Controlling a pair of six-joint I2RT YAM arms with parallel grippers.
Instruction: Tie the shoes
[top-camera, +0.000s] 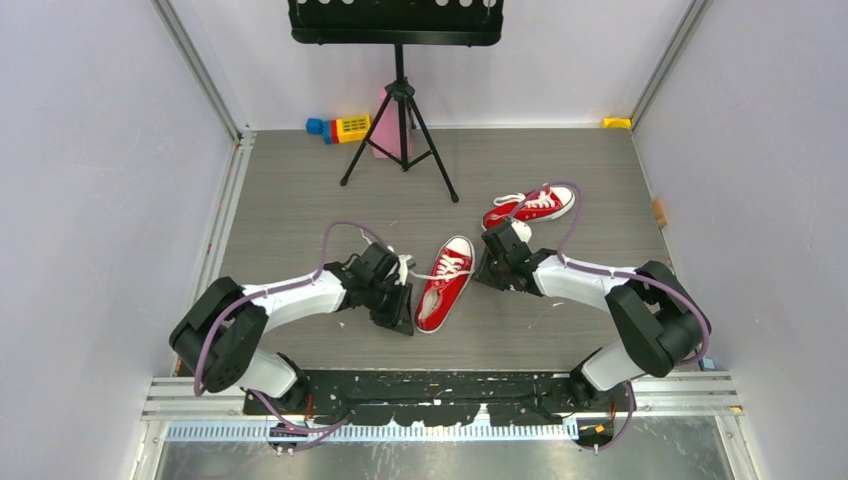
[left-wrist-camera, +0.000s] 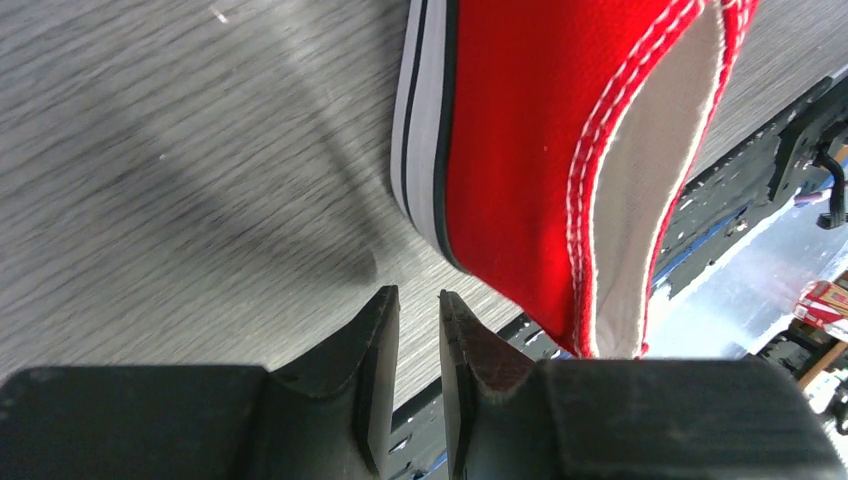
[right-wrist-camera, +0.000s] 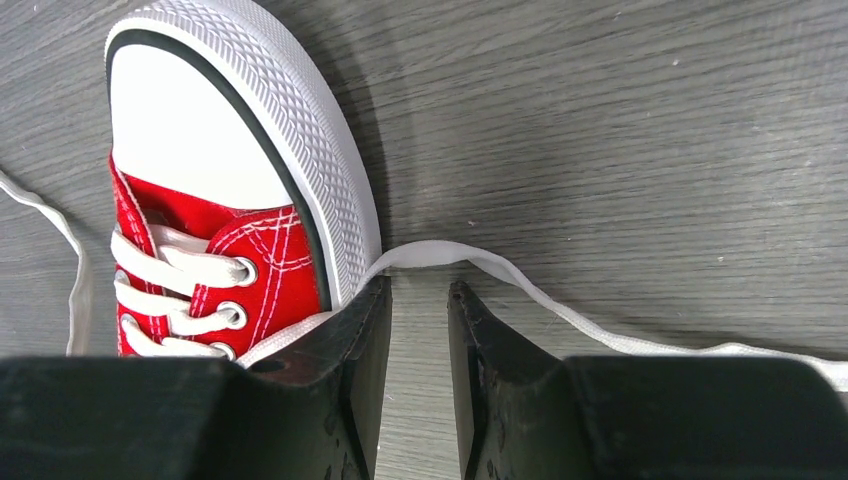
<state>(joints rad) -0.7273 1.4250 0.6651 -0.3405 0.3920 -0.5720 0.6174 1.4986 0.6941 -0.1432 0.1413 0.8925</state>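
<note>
Grey wood-grain surface (top-camera: 300, 200), walled by pale panels, lies open to the left and behind. The near shoe (top-camera: 446, 283), red canvas, sits centre between both arms; the far shoe (top-camera: 530, 207) rests back right. The left fingers (left-wrist-camera: 380, 340), barely parted and empty, sit just beside its striped white heel sole. The right fingers (right-wrist-camera: 360, 340), likewise slightly apart and gripping nothing, sit by the ridged rubber toe cap (right-wrist-camera: 190, 130); a flat white lace (right-wrist-camera: 560, 300) trails just past their tips.
</note>
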